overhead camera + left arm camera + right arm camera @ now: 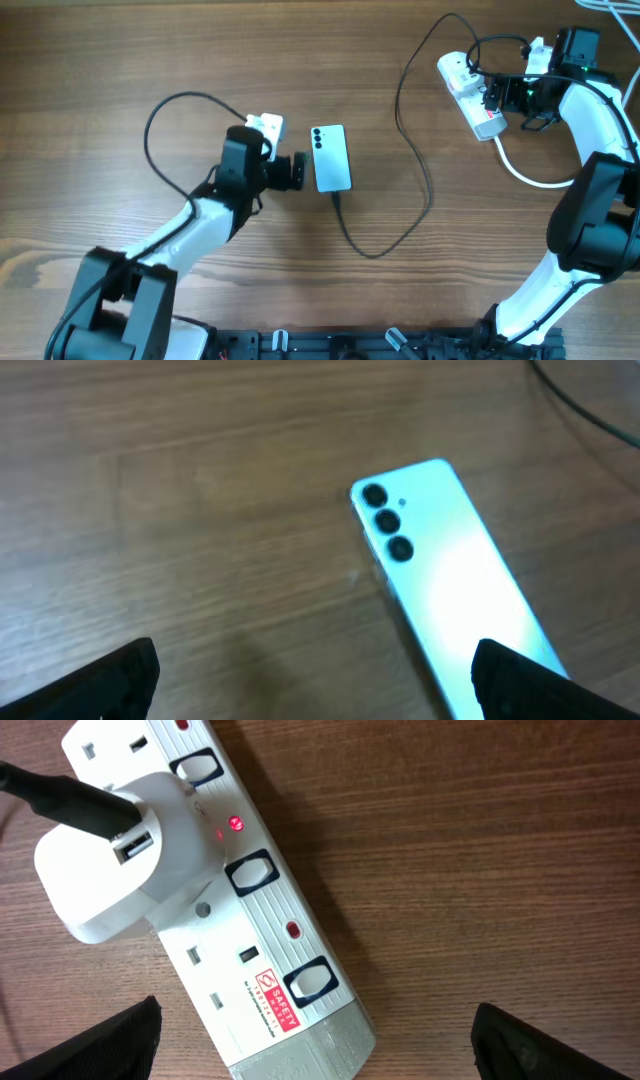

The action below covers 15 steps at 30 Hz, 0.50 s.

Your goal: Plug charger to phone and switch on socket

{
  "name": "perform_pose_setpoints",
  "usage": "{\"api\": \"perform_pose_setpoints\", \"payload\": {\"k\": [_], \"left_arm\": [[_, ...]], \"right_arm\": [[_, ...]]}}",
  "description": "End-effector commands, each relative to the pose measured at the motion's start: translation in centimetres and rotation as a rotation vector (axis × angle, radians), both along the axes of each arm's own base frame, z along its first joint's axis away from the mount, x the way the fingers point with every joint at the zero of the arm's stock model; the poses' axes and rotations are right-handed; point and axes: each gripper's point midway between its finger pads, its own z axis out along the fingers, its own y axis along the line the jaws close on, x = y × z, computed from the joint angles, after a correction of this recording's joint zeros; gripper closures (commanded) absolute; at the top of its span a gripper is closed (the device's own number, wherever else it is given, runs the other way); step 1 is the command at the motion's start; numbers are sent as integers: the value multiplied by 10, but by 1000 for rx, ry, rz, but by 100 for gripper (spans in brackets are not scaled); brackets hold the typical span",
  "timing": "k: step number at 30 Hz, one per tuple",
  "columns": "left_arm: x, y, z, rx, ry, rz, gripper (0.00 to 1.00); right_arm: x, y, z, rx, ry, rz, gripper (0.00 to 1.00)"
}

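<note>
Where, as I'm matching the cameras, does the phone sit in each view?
Overhead: phone near the picture's middle, back up.
Left wrist: phone right of centre, running off the bottom edge.
Right wrist: not in it; only the socket shows.
Shared landmark: the three lenses, at the phone's upper left end in the left wrist view.

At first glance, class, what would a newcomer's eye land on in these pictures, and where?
The phone lies lens-side up mid-table, the open left gripper beside it. The black charger loops from the phone's near end to the socket at the far right, where one red light glows beside a white adapter.
</note>
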Motion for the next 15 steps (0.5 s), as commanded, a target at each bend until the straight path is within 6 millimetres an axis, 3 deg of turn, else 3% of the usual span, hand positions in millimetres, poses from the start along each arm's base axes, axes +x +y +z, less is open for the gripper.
{"api": "perform_pose_setpoints", "payload": {"k": [1,15], "left_arm": [[-14,12,-1,-12,-6,17,0],[-69,46,-11,-36,-64,74,0]], "right_arm": [[1,0,4,-14,-11,11,0],[1,0,4,-14,-11,11,0]]}}
